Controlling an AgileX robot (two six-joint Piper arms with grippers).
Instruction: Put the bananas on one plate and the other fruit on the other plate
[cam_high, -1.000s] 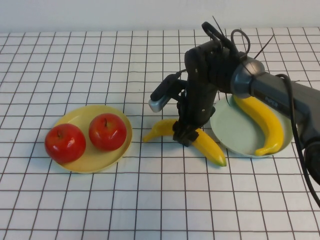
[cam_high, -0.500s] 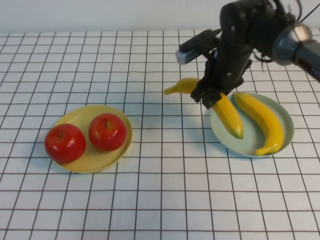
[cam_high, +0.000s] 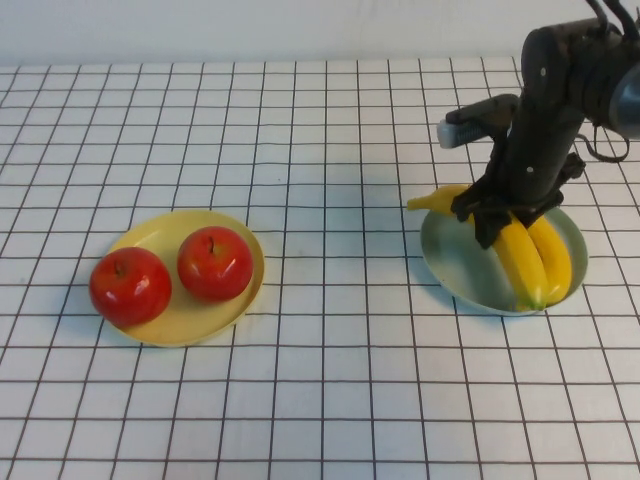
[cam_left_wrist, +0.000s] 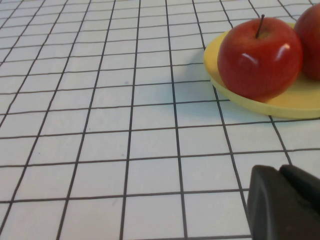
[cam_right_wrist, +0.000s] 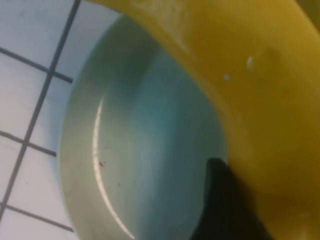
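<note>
My right gripper is shut on a yellow banana and holds it low over the blue-green plate, right beside the second banana lying in the plate. The held banana's stem end sticks out past the plate's far-left rim. In the right wrist view the banana fills the frame above the plate, with one dark finger against it. Two red apples sit on the yellow plate. My left gripper is shut, near that plate and an apple.
The table is a white surface with a black grid. A white wall runs along the far edge. The left arm is outside the high view.
My right gripper lifted the banana from the table between the plates and carried it right, onto the blue-green plate beside the other banana. The apples have not moved.
</note>
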